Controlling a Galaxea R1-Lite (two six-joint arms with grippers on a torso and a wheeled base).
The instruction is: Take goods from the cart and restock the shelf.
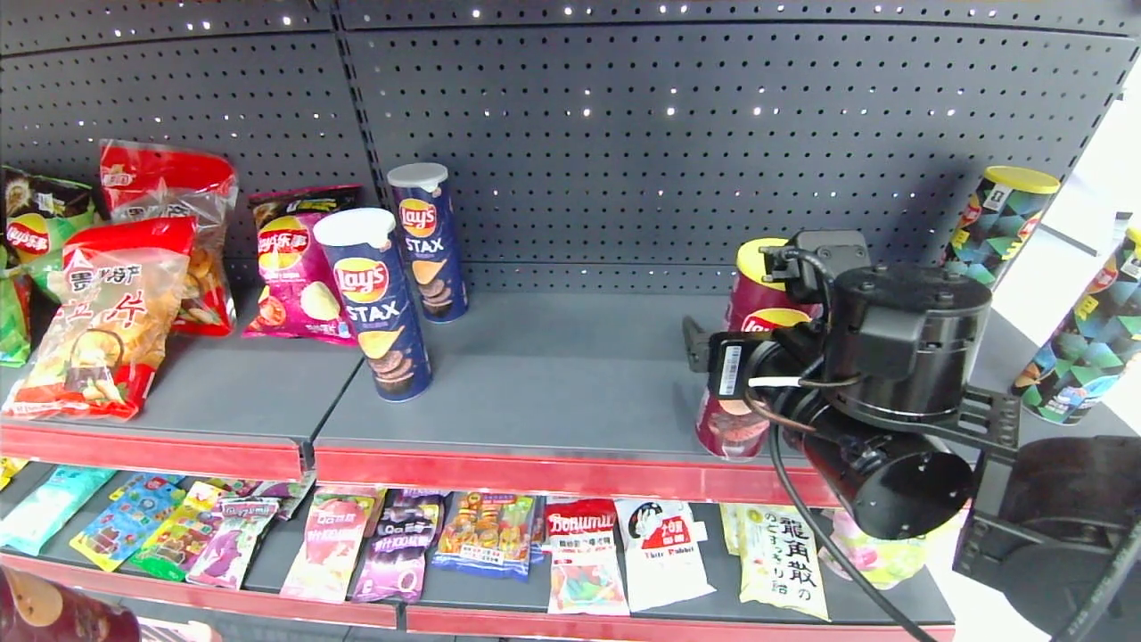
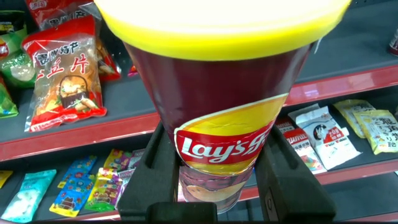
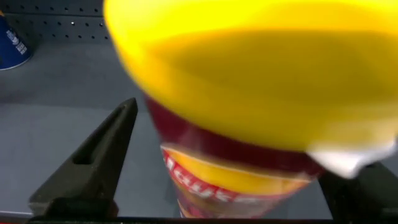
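While the right claw (image 3: 230, 149) brackets a red chip can (image 1: 733, 426) with its fingers (image 3: 93, 168) spread apart, one of them plainly off the can's side, the can stands upright near the front edge of the upper shelf (image 1: 553, 374). It is well to the right of two blue cans (image 1: 379, 303) and some snack bags (image 1: 98, 321). The left claw (image 2: 214, 180) is clamped on a second red can (image 2: 217, 93), yellow-lidded, held out before the shelves, low at the robot's left. Candy packets (image 1: 584, 553) line the lower shelf (image 1: 267, 580).
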